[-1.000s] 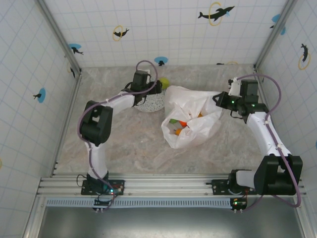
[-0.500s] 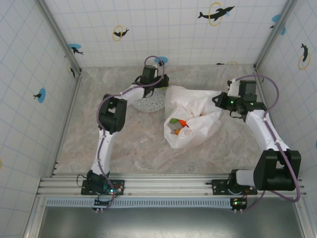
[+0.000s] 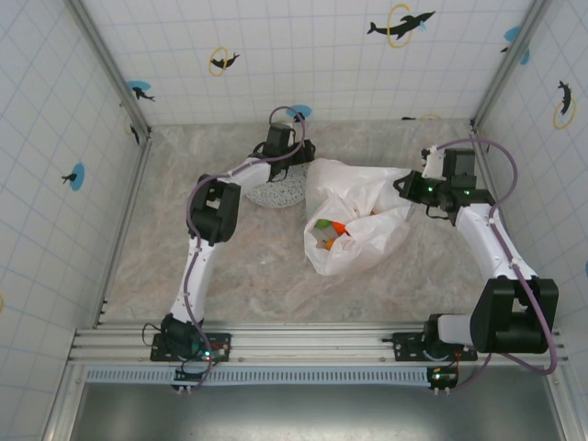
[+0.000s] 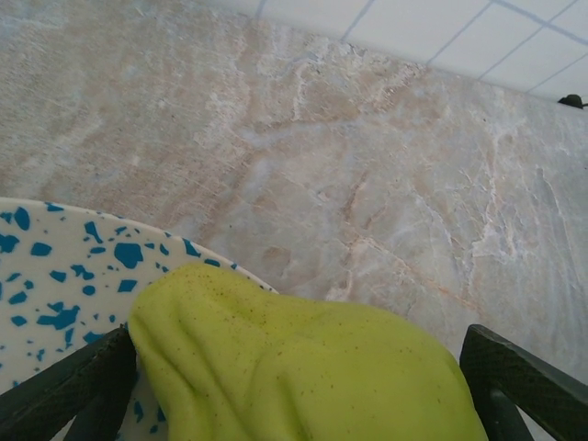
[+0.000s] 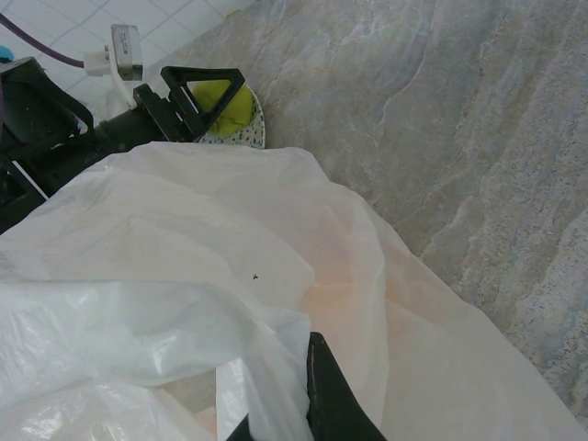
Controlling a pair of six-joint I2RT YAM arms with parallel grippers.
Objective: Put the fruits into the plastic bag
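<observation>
right claw (image 3: 411, 188) is clamped on the plastic bag (image 3: 354, 211) rim, propping its mouth open on the table; fruits (image 3: 329, 230) lie inside. left claw (image 4: 299, 386) straddles a yellow-green fruit (image 4: 276, 340) on the speckled plate (image 4: 55, 266); cannot tell if it squeezes.

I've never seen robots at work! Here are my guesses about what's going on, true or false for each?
1. A yellow-green fruit sits between the fingers of the left gripper. True.
2. The plate is plain red. False: it is white with blue speckles.
3. The plastic bag has some fruits inside. True: orange and green ones show through its mouth.
4. The right gripper is reaching over the plate. False: it is at the bag's far right edge, away from the plate.
</observation>
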